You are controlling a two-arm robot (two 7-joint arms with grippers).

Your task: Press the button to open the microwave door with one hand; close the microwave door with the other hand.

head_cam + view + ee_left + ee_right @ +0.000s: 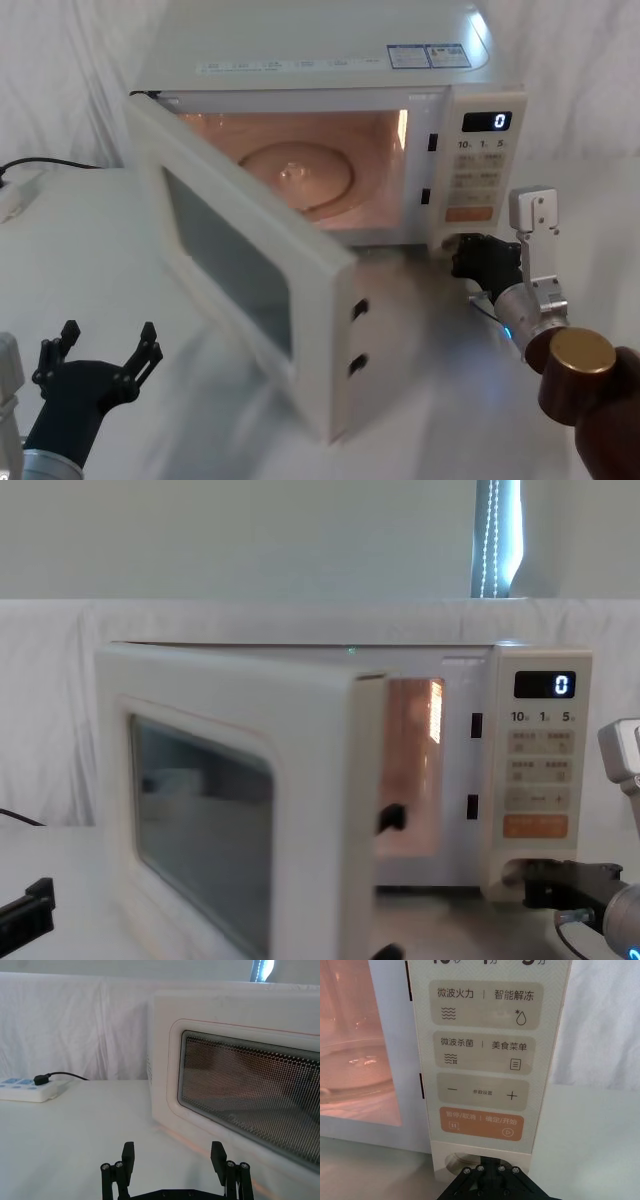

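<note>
The cream microwave stands at the back of the table, its display showing 0. The microwave door hangs wide open toward my left, and the lit cavity with its glass turntable is exposed. My right gripper is shut, with its tip at the button at the foot of the control panel, below the orange key. My left gripper hovers open low at the front left, in front of the door's outer face and apart from it.
A white power strip with a black cable lies at the far left. A white cloth covers the table and the wall behind. A brown rounded segment of my right arm fills the lower right.
</note>
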